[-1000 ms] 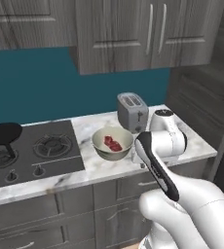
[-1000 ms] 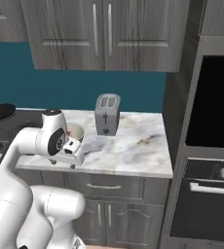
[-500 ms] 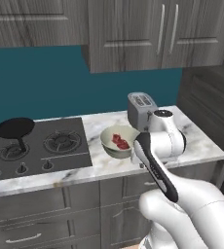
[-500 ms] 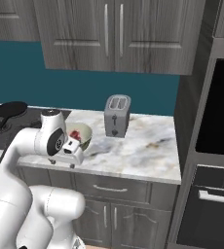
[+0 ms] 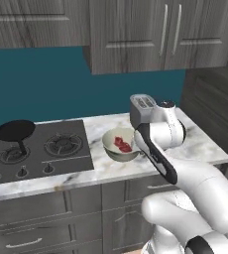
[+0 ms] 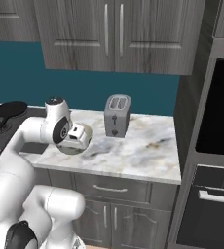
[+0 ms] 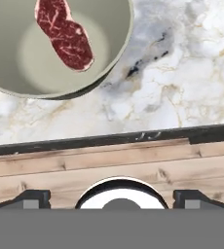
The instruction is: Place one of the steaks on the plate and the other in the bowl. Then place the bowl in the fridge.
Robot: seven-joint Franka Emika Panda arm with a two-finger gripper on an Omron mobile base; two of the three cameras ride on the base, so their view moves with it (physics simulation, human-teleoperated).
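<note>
Looking from the left base view, the bowl (image 5: pixel 120 145) sits on the marble surface (image 5: pixel 200 144) between the stove (image 5: pixel 36 151) on the left and the toaster (image 5: pixel 143 108) at the far right, with one steak (image 5: pixel 122 144) lying inside it; the arm's wrist hangs just right of the bowl, over the near part of the surface. In the right base view the hand covers most of the bowl, a sliver of its rim (image 6: pixel 88 133) peeping out beside the wrist, and the toaster (image 6: pixel 117 115) stands further right and farther back. The hand view looks straight down: the bowl (image 7: pixel 109 39) fills the upper left with the steak (image 7: pixel 64 33) flat on its bottom, marble beyond, then the surface's near edge and wooden floor (image 7: pixel 133 170) below. The gripper (image 7: pixel 112 197) has its jaws spread wide and holds nothing; it hovers off the bowl's near-right side rather than above it. The bowl looks stiff, smooth and probably slippery, likely breakable if dropped, so the rim wall nearest the hand seems the sensible hold, one finger inside and one outside. The steak is soft and loose, and would slide if the bowl tips.
</note>
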